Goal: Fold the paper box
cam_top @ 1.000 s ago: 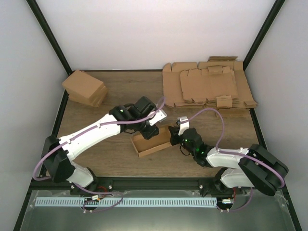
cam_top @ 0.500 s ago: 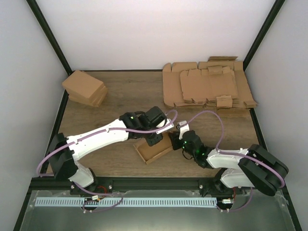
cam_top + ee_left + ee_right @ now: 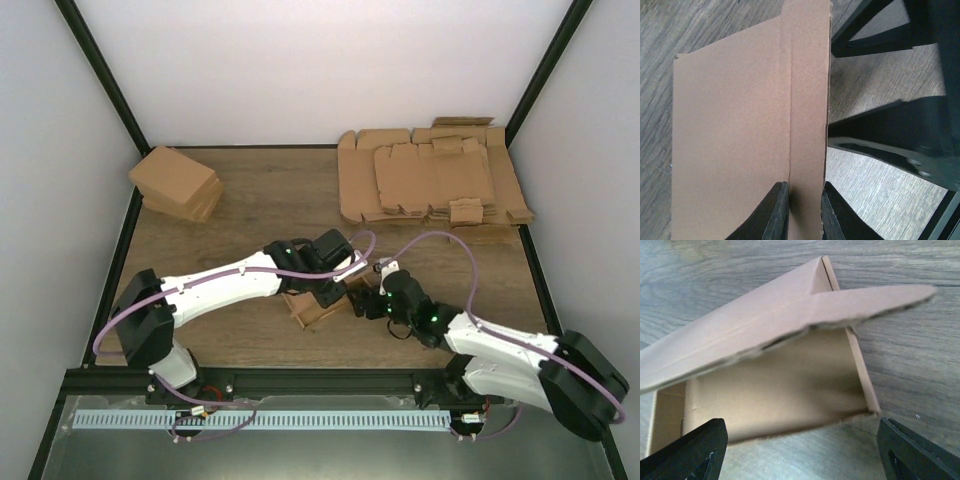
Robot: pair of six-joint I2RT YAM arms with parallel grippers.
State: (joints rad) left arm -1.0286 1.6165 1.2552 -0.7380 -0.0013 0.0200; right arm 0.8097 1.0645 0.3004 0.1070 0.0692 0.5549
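Observation:
The paper box (image 3: 312, 308) is a brown cardboard piece partly folded into a shallow tray, lying at the table's near middle. My left gripper (image 3: 335, 285) is over its right end. In the left wrist view that gripper (image 3: 805, 212) is shut on a narrow upright strip of the paper box (image 3: 730, 140). My right gripper (image 3: 366, 299) sits just right of the box. In the right wrist view it (image 3: 802, 455) stands wide open, apart from the box's open end (image 3: 775, 385), and a loose flap (image 3: 870, 302) hangs over the tray.
A pile of flat brown cardboard sheets (image 3: 430, 180) lies at the back right. A pile of compact brown cartons (image 3: 178, 183) sits at the back left. Black frame posts stand at both back corners.
My left gripper has carried the box right and nearer, turning it, and closed onto its wall. My right gripper has opened wide and let go of the box.

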